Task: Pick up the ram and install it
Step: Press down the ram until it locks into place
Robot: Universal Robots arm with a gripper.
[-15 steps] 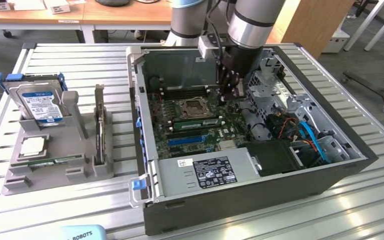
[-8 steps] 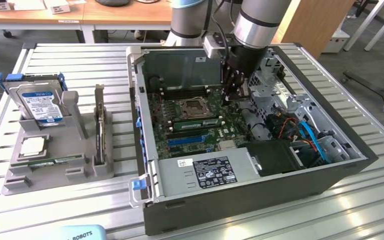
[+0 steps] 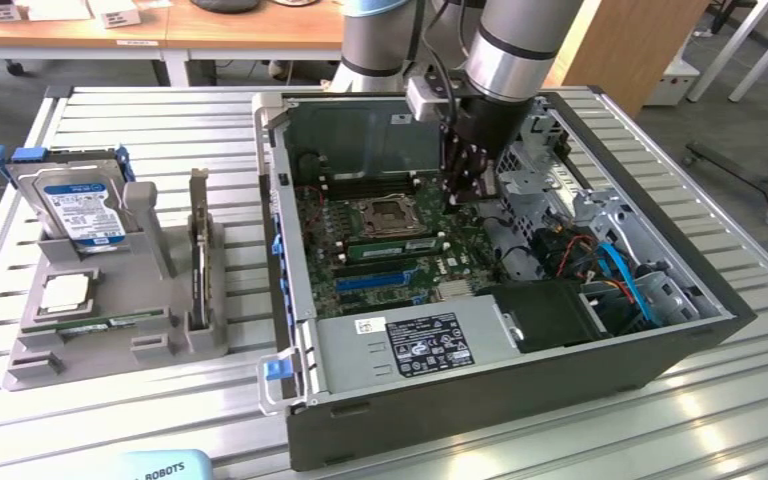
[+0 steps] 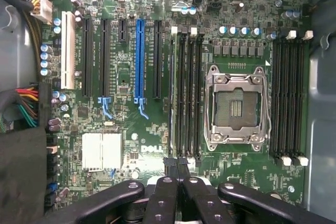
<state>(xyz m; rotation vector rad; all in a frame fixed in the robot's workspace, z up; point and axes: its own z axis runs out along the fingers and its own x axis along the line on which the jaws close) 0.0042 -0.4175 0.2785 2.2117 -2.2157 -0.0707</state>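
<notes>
Hand: my gripper (image 4: 177,165) hangs inside the open case (image 3: 307,420), fingertips pressed together with nothing visibly pinched between them.
Under the tips: the near end of the slots (image 4: 186,93) beside the socket (image 4: 236,106), which is bare metal with its frame down.
Green strip: in the exterior view a green strip (image 3: 391,245) stands in those slots; I cannot tell whether it is a seated stick.
Ram: a ram (image 3: 97,323) lies on edge in the front groove of the grey tray (image 3: 37,370), outside the case and well apart from my hand.
Writing: "DELL" (image 4: 149,149) in white on the board (image 4: 252,177); "ROBOTS" on a pale blue item (image 3: 157,468) at the table's front edge. The white label (image 3: 418,345) on the power supply and the drive (image 3: 77,205) sticker are too small to read.
Tray neighbours: the drive stands upright at the back, a silver chip (image 3: 64,290) lies flat, and a dark card (image 3: 197,265) stands on edge.
Edges: the case wall rises on the exterior view's left of the board; a metal cage (image 3: 544,180) and blue and orange cables (image 3: 618,275) crowd the exterior view's right.
Room: open air above the socket and the long card slots (image 4: 139,59).
</notes>
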